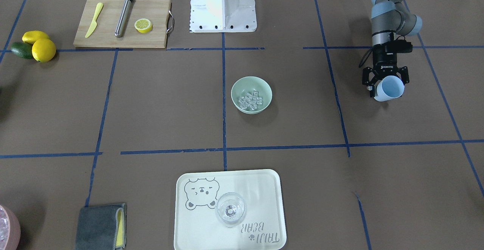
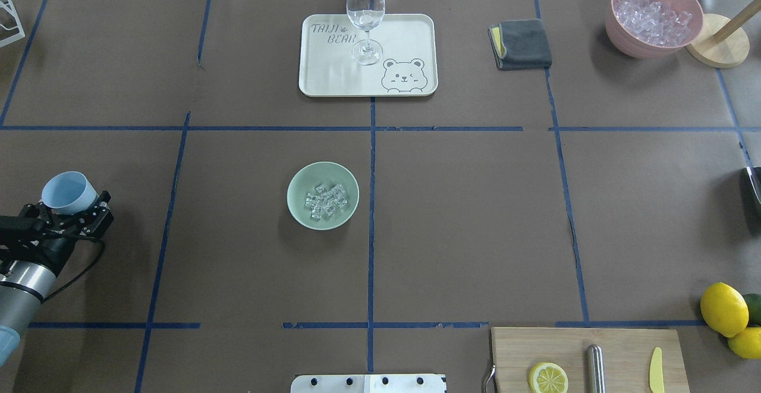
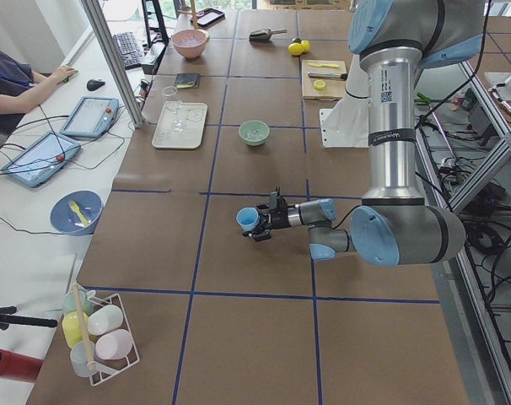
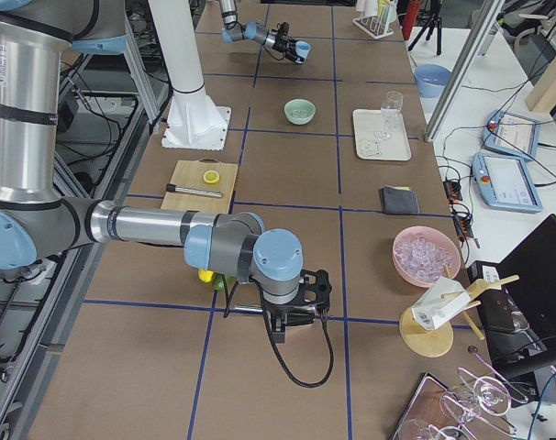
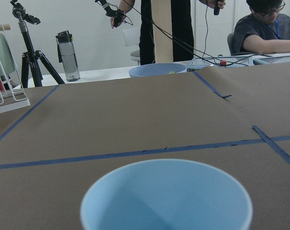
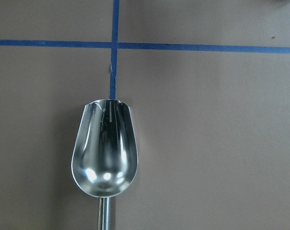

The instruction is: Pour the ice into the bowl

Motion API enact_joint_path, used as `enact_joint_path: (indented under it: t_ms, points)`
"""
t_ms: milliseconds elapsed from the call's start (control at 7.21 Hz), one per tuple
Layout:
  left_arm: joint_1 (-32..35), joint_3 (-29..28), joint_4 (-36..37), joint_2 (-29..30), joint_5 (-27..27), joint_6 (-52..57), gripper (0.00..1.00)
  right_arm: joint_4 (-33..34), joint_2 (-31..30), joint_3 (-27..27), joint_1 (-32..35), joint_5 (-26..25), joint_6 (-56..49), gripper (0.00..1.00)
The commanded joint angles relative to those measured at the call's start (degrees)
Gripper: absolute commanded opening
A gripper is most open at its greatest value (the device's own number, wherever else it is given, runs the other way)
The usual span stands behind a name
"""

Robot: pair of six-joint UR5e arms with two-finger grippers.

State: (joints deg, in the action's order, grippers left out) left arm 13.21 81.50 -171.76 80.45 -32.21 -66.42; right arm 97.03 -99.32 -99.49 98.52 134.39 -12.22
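Several ice cubes (image 2: 326,201) in upright bowl (image 2: 296,201); left claw (image 1: 386,83) around blue cup (image 1: 392,89)

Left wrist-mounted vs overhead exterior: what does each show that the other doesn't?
Left wrist only: a black tripod, a clear water bottle, a seated person beyond the brown paper table. Overhead only: left hand open around the round pale blue cup, clear ice cubes lying in the round mint-green bowl, a clear stemmed glass upright on the cream bear tray. Both: the cup, the table, blue tape lines.
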Motion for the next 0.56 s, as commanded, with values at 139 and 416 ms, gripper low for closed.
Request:
enact_joint_path:
  t_ms: [139,416]
  points:
    - [-0.03,0.06,-3.49,-0.73,2.41,0.32,1.00,0.00,0.18,-0.08,0.00,0.00,0.09,1.00]
    - [-0.11,0.06,-6.45,-0.82,4.51,0.67,1.00,0.00,0.70,0.09,0.00,0.00,0.09,1.00]
